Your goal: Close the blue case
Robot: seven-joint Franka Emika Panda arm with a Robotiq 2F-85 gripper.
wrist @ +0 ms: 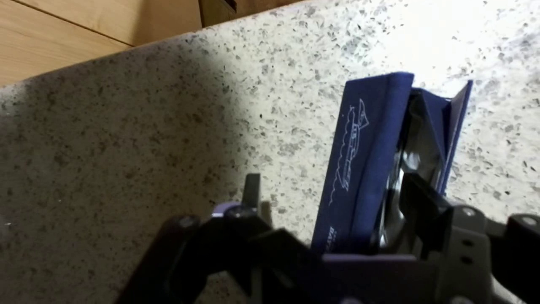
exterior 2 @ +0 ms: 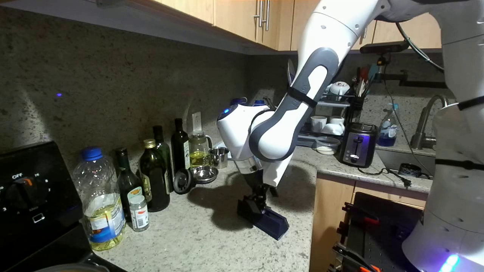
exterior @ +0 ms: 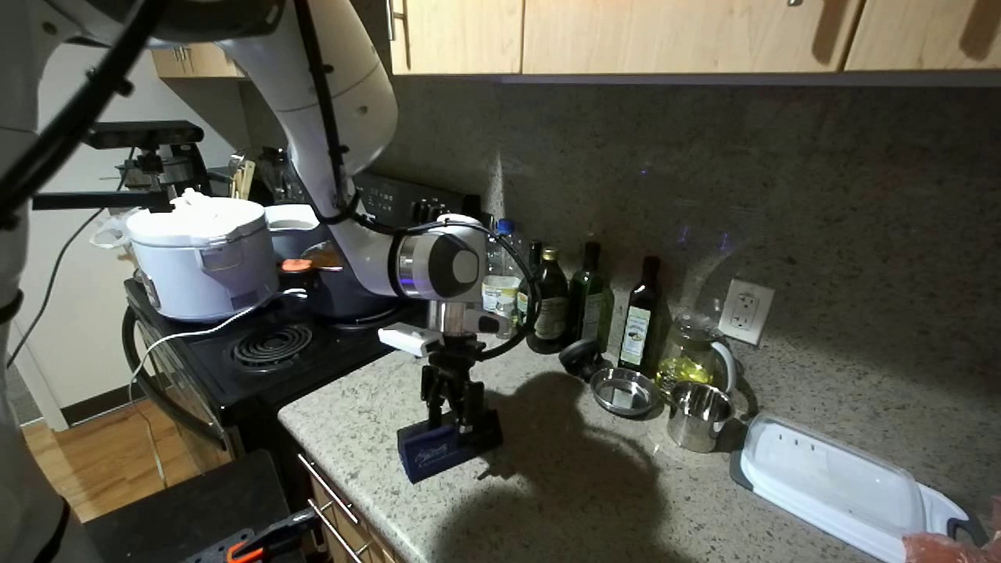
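The blue case (wrist: 358, 135) lies on the speckled counter, partly open. Its outer face carries a white line drawing and lettering. It shows below the gripper in both exterior views, with one end (exterior 2: 275, 226) in sight, but its lettered side only in the first. My gripper (wrist: 333, 183) is open in the wrist view. One finger is outside the case, apart from its lettered face. The other finger reaches in at the case's opening, between the lettered part and the opposite blue flap. In both exterior views the gripper (exterior: 451, 418) points down over the case; its fingertips (exterior 2: 258, 206) are partly hidden there.
Several oil bottles (exterior: 553, 305), a black lid (exterior: 581, 358), a metal dish (exterior: 623, 392), a metal cup (exterior: 700, 416) and a glass jug (exterior: 692, 356) stand along the back wall. A white tray (exterior: 829, 489) lies farther along. The counter's edge (wrist: 168, 40) is near the case.
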